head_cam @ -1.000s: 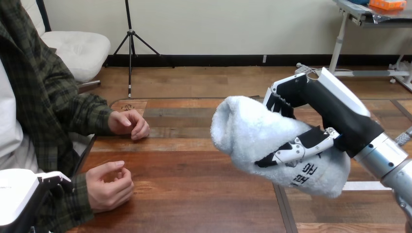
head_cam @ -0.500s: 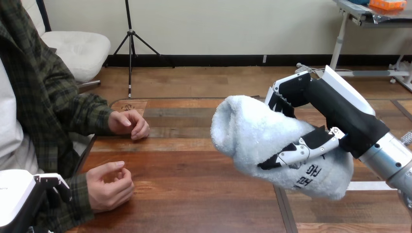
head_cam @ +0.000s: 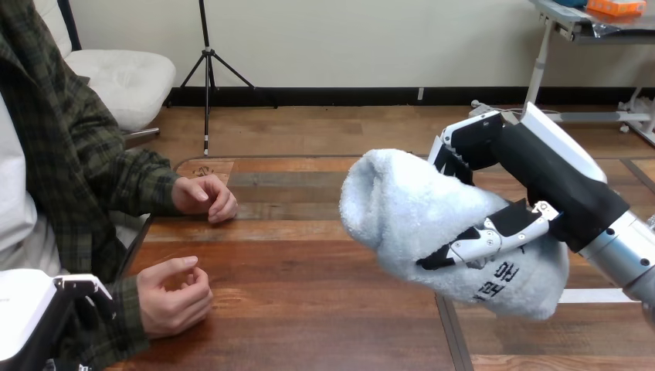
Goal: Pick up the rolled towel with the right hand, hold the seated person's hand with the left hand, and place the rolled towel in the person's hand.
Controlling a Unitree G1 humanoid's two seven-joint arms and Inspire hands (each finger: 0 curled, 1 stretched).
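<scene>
Change: right hand [head_cam: 556, 185] and the rolled towel [head_cam: 409, 209] it carries sit slightly further toward the view's right than a second ago; the left hand [head_cam: 27, 317] has slipped a little closer to the lower left corner; the person's two hands lie where they did.
Right hand: at the view's right, raised above the table [head_cam: 309, 309], its fingers [head_cam: 463, 143] curled over the towel's far side and its thumb [head_cam: 483, 241] pressed across the near side, so the roll is clamped between them.
Rolled towel: pale and fluffy, held clear of the wood, lying tilted with its rounded end pointing toward the view's left and its lower end hanging at the right.
Left hand: white shell and a black part just beside the person's sleeve at the lower left; whether it is spread or closed cannot be told.
Person's near hand [head_cam: 174, 295]: resting on the table at the lower left, loosely curled, holding nothing, well apart from the towel.
Person's far hand [head_cam: 205, 197]: resting on the table further back, also loosely curled, holding nothing.
</scene>
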